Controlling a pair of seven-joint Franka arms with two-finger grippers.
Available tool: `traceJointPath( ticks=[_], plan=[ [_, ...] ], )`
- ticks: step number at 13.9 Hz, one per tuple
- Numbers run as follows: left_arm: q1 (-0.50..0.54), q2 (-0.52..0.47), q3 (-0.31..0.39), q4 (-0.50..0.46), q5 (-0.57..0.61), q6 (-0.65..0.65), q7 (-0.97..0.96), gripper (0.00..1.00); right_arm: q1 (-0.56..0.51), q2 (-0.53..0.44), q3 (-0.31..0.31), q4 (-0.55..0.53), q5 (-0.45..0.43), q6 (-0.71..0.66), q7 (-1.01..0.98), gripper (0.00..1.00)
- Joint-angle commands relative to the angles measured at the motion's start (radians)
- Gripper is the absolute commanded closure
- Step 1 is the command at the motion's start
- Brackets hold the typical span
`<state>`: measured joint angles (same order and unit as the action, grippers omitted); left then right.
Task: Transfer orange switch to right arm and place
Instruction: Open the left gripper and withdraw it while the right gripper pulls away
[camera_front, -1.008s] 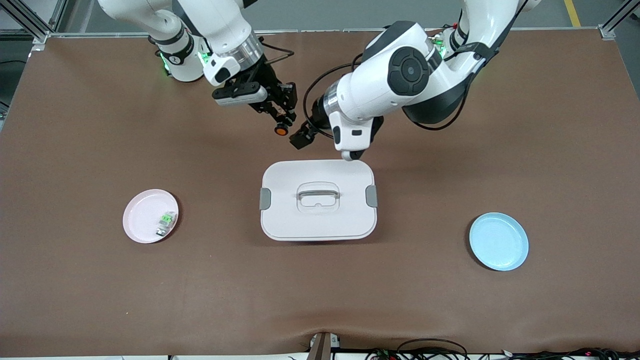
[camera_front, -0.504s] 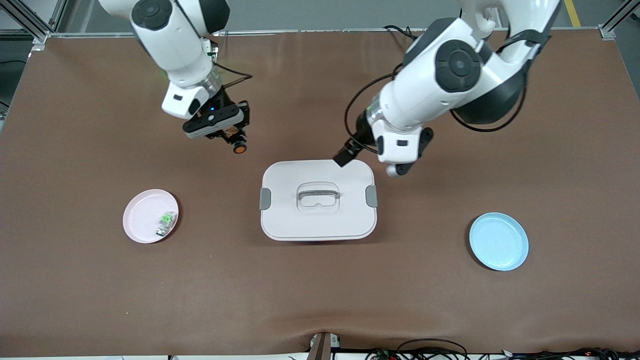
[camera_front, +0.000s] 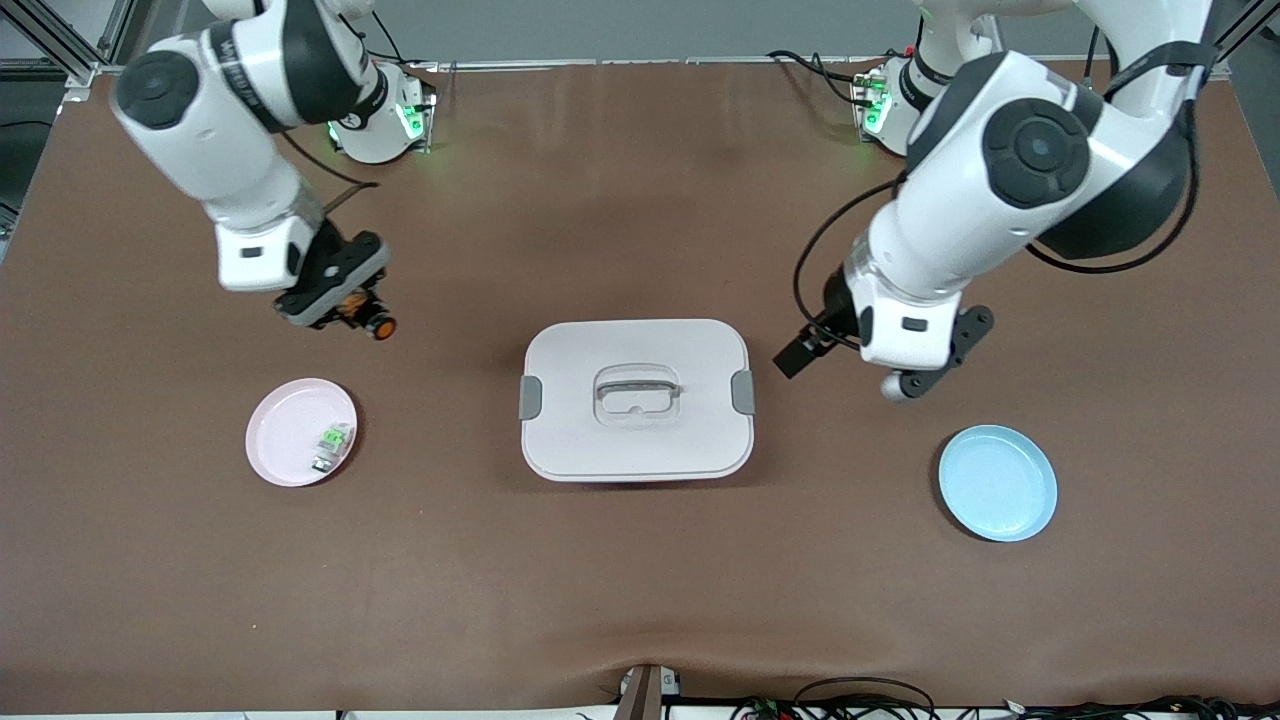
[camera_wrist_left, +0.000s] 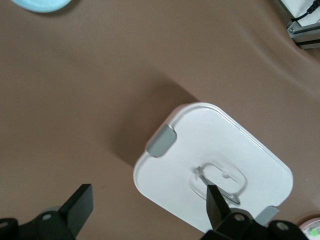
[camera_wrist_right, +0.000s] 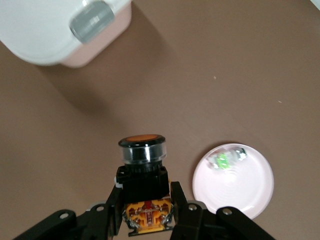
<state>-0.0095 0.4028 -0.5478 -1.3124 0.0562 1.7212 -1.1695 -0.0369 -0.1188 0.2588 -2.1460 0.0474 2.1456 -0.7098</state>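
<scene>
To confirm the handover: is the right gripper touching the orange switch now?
Touching. The right wrist view shows the right gripper shut on the orange switch, fingers pressed against both sides of its black body.

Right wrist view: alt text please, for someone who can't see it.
The right gripper is shut on the orange switch, orange cap outward, above bare brown table. A pink plate holding a small green part lies below, and a corner of a white lidded box shows.
</scene>
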Motion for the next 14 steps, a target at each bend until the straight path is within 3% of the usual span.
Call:
traceJointPath(
  ticks=[1, 4, 8, 14],
  plan=[
    [0.074, -0.045, -0.004, -0.014, 0.023, -0.046, 0.169, 0.00, -0.112, -0.009, 0.019, -0.038, -0.015, 0.017, -0.218, 1.00],
    [0.169, -0.061, -0.004, -0.014, 0.028, -0.055, 0.309, 0.00, -0.179, -0.010, 0.019, -0.087, -0.015, 0.054, -0.357, 1.00],
    [0.287, -0.062, -0.003, -0.011, 0.039, -0.072, 0.479, 0.00, -0.247, 0.004, 0.019, -0.192, -0.014, 0.213, -0.508, 1.00],
    [0.396, -0.104, -0.004, -0.010, 0.129, -0.130, 0.824, 0.00, -0.339, 0.134, 0.019, -0.198, -0.012, 0.315, -0.793, 1.00]
  ],
)
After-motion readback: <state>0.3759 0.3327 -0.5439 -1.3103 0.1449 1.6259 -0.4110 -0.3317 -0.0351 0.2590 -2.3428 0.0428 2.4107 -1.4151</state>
